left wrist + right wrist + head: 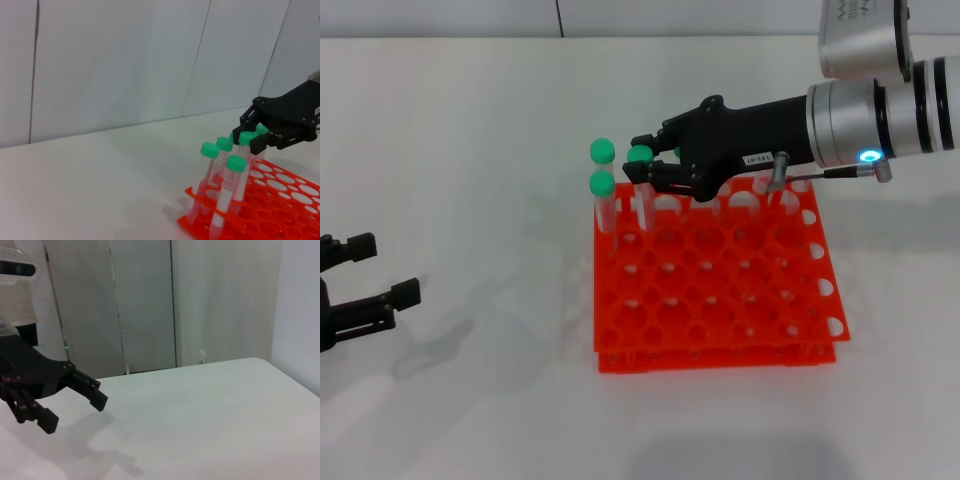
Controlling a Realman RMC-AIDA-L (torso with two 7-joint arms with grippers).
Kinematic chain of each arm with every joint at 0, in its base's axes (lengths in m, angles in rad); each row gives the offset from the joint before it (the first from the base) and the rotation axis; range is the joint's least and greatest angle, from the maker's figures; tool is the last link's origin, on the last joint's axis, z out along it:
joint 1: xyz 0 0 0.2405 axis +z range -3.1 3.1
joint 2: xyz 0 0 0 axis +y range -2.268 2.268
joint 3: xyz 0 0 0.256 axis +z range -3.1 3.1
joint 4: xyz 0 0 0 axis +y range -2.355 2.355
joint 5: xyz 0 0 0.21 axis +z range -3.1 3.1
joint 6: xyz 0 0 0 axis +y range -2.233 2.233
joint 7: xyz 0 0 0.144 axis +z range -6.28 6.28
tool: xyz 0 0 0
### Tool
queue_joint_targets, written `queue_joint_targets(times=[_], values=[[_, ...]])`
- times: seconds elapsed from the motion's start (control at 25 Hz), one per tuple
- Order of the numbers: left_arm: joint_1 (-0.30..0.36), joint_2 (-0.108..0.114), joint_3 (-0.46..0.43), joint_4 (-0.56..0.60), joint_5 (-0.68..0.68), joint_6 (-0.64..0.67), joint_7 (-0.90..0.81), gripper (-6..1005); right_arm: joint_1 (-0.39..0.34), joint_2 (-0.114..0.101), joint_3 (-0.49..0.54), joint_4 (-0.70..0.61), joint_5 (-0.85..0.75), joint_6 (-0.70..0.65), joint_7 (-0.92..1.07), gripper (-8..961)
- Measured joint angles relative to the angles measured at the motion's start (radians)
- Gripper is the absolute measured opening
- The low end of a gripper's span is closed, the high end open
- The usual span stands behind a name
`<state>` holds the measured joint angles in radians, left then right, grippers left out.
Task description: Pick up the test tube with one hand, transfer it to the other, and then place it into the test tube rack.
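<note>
My right end effector (655, 165) pinches the test tube (642, 190) just under its green cap, holding it upright in a back-left hole of the test tube rack (740, 300) on the desk (470, 150). Several other tubes (603, 195) stand beside it. My left end effector (382, 270) rests spread, well apart at the desk's left.

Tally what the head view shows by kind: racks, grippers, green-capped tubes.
test tube rack: 1
Grippers: 2, the left gripper parked off to the rack's left and the right gripper over the rack's far left corner
green-capped tubes: 4 showing; more may hide under the right gripper
Total: 7
</note>
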<state>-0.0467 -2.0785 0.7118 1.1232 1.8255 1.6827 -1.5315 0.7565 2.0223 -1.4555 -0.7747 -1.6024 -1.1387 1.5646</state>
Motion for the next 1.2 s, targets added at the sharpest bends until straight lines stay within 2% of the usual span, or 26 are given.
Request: queue_joint_targets(times=[1.2], values=[[-0.004,0.000,0.000,-0.003,0.000,0.008,-0.002,885,-0.026,0.000,0.001,0.000,0.007,-0.003,-0.010,426]])
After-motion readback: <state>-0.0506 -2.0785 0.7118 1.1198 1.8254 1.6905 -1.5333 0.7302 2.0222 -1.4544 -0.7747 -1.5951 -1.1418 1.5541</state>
